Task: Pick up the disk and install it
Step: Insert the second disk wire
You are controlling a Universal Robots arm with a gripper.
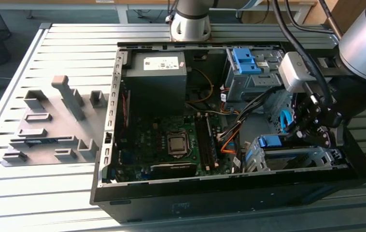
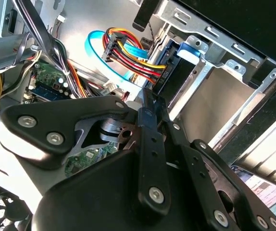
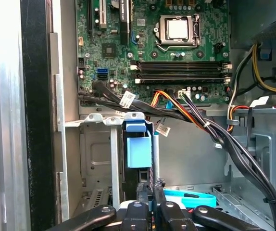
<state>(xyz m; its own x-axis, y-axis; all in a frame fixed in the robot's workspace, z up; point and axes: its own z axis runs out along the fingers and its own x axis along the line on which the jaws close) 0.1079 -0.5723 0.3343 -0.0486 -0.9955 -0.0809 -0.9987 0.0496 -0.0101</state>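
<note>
Though stickers show on the grey power supply and cable tags, print too small to read. Disk seated on edge in the drive cage by the case's lower corner, mostly hidden. Gripper just behind it, fingers nearly closed; contact with the disk unclear.

Matt black fingers, glossy blue plastic bracket, bare grey metal cage.
</note>
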